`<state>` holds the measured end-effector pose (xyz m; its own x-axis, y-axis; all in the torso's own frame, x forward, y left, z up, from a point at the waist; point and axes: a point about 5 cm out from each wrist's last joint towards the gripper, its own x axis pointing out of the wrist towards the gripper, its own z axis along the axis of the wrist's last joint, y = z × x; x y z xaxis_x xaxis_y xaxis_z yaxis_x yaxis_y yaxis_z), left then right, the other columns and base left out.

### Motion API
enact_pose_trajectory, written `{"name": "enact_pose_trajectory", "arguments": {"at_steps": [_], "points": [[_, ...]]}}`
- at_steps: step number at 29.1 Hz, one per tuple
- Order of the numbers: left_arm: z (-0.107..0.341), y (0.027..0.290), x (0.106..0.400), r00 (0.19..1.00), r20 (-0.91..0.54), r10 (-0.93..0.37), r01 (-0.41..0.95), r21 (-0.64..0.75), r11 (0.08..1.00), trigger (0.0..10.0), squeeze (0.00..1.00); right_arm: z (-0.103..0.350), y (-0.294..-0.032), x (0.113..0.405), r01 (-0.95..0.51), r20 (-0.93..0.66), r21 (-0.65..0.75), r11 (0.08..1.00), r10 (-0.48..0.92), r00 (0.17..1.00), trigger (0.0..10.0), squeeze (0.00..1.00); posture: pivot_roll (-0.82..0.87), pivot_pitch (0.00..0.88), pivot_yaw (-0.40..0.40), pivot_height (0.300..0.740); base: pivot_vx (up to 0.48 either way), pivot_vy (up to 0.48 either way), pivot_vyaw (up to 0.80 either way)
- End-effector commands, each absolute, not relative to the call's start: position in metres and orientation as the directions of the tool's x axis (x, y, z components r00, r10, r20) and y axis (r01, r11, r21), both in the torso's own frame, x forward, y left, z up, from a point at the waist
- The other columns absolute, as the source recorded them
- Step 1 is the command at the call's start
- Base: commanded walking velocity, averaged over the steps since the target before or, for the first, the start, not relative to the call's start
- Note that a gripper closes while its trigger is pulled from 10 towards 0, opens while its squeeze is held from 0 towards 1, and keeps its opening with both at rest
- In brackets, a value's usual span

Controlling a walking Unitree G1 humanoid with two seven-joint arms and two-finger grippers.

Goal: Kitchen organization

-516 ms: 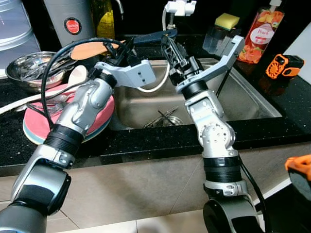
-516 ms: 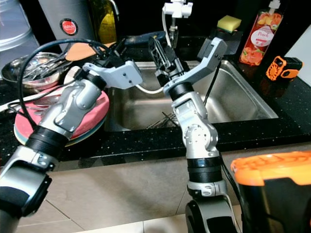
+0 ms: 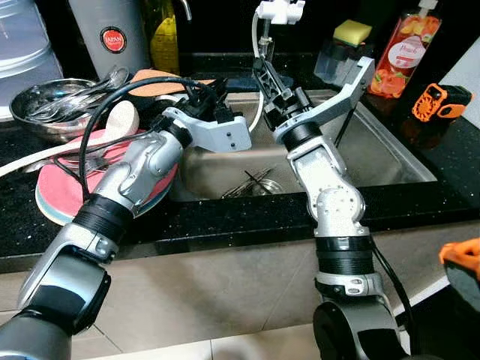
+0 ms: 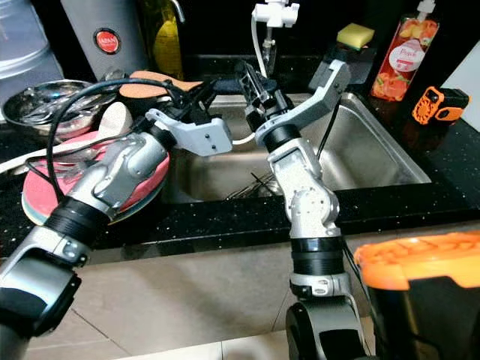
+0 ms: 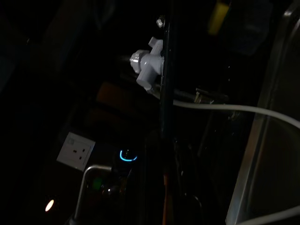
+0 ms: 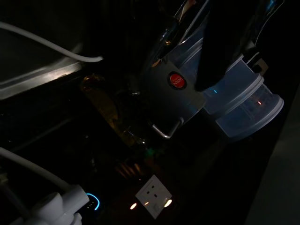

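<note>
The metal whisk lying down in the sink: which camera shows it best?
The left eye view: the whisk lies in the open on the sink floor between both arms. In the right eye view the right arm hides part of it. The wrist views are too dark to tell.

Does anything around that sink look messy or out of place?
Yes. A whisk lies loose on the bottom of the sink. On the counter to its left, plates are stacked unevenly with utensils across them, and a steel bowl behind is crammed with cutlery. Nothing looks spilled or broken.
</note>
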<state>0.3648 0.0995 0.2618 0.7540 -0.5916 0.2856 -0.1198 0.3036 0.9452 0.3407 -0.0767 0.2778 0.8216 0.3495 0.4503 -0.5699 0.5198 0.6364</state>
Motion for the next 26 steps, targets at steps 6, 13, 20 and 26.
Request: {"name": "enact_pose_trajectory", "arguments": {"at_steps": [6, 13, 20, 26], "points": [[0.27, 0.091, 0.367, 0.735, 0.304, -0.606, -0.147, 0.944, 0.296, 10.0, 0.0, 0.282, -0.062, 0.342, -0.578, 0.442, 0.686, 0.441, 0.379, 0.813, 0.0, 0.0, 0.21, 0.0, -0.051, 0.74, 0.0, 0.0, 0.0], [0.283, 0.092, 0.363, 0.703, 0.397, -0.591, -0.251, 0.915, 0.316, 10.0, 0.0, 0.278, -0.059, 0.34, -0.589, 0.429, 0.678, 0.441, 0.414, 0.803, 0.0, 0.0, 0.21, 0.0, -0.055, 0.74, 0.0, 0.0, 0.0], [0.279, 0.092, 0.364, 0.708, 0.382, -0.594, -0.23, 0.92, 0.318, 10.0, 0.01, 0.279, -0.061, 0.34, -0.588, 0.443, 0.695, 0.414, 0.398, 0.803, 0.0, 0.0, 0.22, 0.0, -0.058, 0.74, 0.0, 0.0, 0.0], [0.279, 0.09, 0.364, 0.701, 0.391, -0.596, -0.218, 0.914, 0.343, 10.0, 1.0, 0.28, -0.064, 0.341, -0.581, 0.444, 0.7, 0.415, 0.384, 0.809, 0.0, 0.0, 0.22, 0.0, -0.058, 0.74, 0.0, 0.0, 0.0]]}}
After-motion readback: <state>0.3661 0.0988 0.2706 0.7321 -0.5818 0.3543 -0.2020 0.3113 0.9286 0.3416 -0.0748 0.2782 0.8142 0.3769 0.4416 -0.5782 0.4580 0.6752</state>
